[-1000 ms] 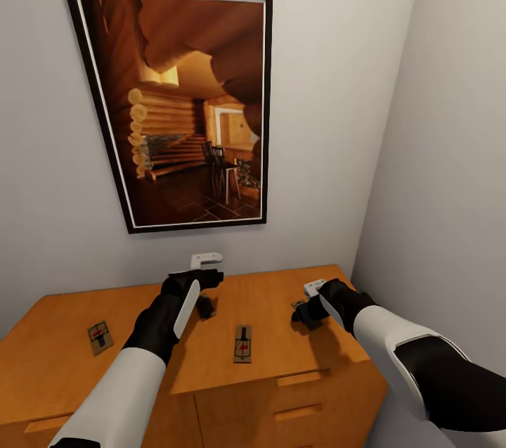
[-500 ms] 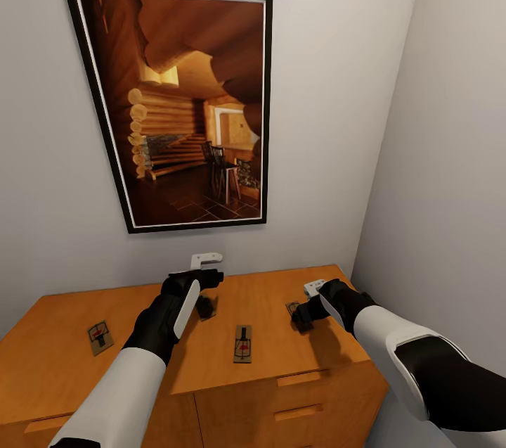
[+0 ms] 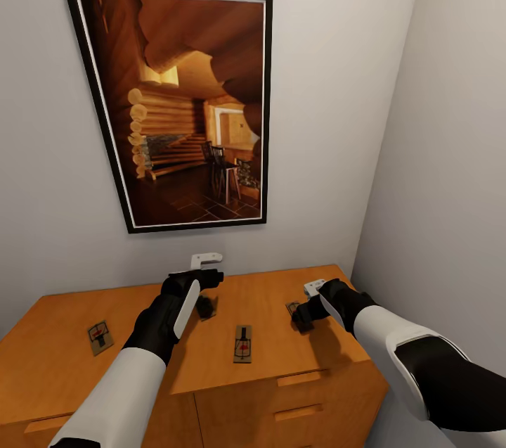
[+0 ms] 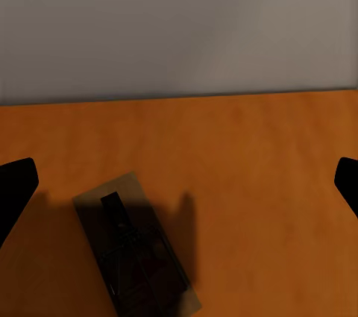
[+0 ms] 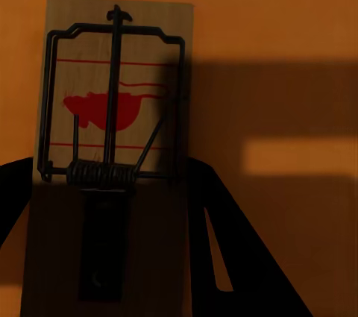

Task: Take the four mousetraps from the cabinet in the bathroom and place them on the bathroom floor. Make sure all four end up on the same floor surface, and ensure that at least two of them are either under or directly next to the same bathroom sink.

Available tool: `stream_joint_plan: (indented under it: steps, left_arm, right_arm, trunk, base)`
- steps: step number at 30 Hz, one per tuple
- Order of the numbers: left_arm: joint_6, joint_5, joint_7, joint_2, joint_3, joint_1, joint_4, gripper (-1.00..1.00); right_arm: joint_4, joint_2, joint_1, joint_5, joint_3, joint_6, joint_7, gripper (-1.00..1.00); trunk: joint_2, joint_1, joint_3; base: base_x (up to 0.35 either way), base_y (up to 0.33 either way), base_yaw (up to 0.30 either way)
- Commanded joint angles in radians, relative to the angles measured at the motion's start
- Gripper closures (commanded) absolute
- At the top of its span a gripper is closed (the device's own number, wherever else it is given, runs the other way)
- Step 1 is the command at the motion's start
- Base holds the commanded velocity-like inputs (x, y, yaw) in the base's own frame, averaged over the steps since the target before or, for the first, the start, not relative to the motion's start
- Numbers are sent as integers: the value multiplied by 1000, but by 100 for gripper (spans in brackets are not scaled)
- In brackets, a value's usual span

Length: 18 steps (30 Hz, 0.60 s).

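Nearest me, two mousetraps (image 3: 242, 344) lie flat on the cabinet (image 3: 63, 363). My right gripper (image 3: 303, 315) has its fingers closed on either side of a third trap (image 5: 112, 130), gripping it. Left gripper (image 3: 205, 306) hangs wide open above the fourth (image 4: 134, 253), below the framed picture (image 3: 179, 107).

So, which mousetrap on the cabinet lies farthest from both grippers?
The mousetrap at the far left of the cabinet top, well apart from both grippers; the other three lie near or between them.

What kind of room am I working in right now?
Likely a corner of a home room: plain pale walls, a framed cabin picture, and a low wooden cabinet with mousetraps on top. Nothing bathroom-specific shows.
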<state>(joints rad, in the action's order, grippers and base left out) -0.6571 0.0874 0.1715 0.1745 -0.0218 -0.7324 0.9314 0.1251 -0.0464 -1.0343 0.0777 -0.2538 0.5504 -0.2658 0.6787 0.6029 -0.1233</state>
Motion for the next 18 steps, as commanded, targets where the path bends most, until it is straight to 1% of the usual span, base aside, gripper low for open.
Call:
stream_joint_plan:
  steps: [1,8,18]
  left_arm:
    - [-4,9,8,0,-1,-1,1,-100]
    - [-4,9,8,0,-1,-1,1,-100]
    - [-2,10,8,0,-1,-1,1,-100]
  right_arm:
    - [1,0,0,8,-11,5,-6,100]
    - [1,0,0,8,-10,5,-6,100]
    - [1,0,0,8,-10,5,-6,100]
  trunk:
    - [1,0,-2]
    - [1,0,-2]
    - [-69,-38,29]
  base:
    - [0,0,0]
    - [0,0,0]
    - [0,0,0]
